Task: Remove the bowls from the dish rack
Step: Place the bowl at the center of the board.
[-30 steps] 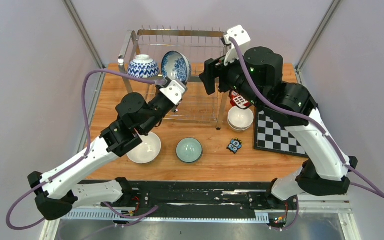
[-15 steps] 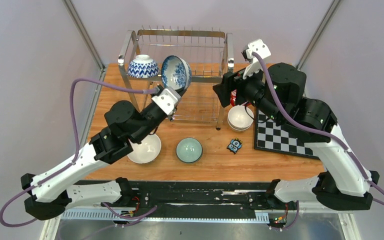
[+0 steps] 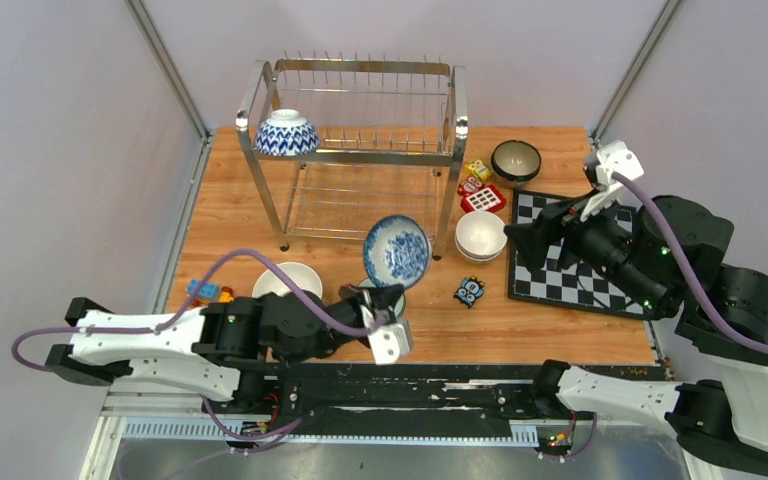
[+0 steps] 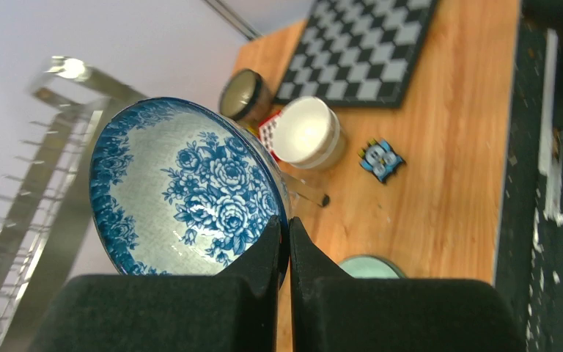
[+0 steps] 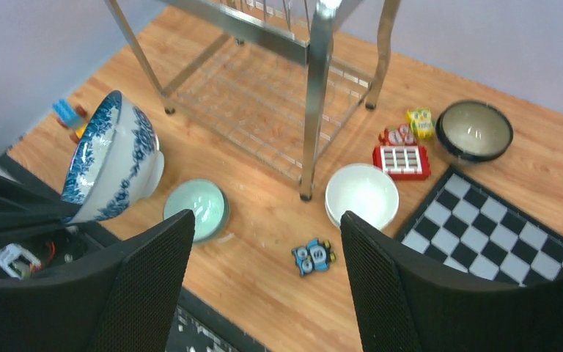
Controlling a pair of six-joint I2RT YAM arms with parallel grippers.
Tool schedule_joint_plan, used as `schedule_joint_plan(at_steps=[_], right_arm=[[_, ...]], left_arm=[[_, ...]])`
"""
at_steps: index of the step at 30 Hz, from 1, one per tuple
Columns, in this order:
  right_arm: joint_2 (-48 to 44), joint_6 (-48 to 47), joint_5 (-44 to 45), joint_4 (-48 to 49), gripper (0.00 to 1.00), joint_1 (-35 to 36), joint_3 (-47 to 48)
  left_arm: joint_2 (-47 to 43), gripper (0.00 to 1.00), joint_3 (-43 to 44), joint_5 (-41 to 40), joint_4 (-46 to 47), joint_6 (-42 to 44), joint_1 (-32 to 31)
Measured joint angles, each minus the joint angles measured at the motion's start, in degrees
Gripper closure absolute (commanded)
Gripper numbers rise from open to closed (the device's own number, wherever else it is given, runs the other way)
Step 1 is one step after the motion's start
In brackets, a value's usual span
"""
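My left gripper is shut on the rim of a blue-and-white floral bowl and holds it tilted on edge above the table's front; its fingers pinch the rim in the left wrist view. A pale celadon bowl sits on the table below it. The steel dish rack stands at the back with one blue-and-white bowl upside down on its top tier. My right gripper is open and empty, high over the chessboard's back-left corner in the top view.
A cream-white bowl lies at front left. Stacked white bowls sit by the rack's right leg, and a dark brown bowl at the back right. A chessboard and small toys lie on the right.
My left arm has pulled the floral bowl out of the rack, down towards the table's front. My right arm has drawn back to the right, away from the rack.
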Motion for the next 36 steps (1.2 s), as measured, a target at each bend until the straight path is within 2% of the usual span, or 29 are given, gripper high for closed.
schedule_joint_plan(at_steps=[6,11,14,22,28,36], right_arm=[[-0.7,1.9,-3.5,-6.4,0.28,0.0,-5.8],[0.0,4.8,-10.0,-6.6,0.32,0.0,-17.3],[0.4,6.4,-12.4,-6.3,0.32,0.0,-21.1],[0.3,9.4,-15.1,-1.3,0.33,0.0,-23.2],[2.4,10.0,-16.1,0.4,0.43,1.4,-23.8],[6.7,10.0,-16.0,0.5,0.50,3.7,-25.9]], left_arm=[[4.3,1.00,-5.5,-1.6,-3.3,1.4,-4.8],[6.3,1.00,-8.2,-2.5,-3.6,3.0,-7.0],[8.0,1.00,-9.1,-2.6,-3.1,4.0,-8.4],[11.3,1.00,-11.3,-1.4,0.0,4.7,-9.3],[12.6,1.00,-12.1,-0.3,1.4,4.4,-9.4],[12.7,1.00,-12.2,-0.3,2.3,4.0,-9.7]])
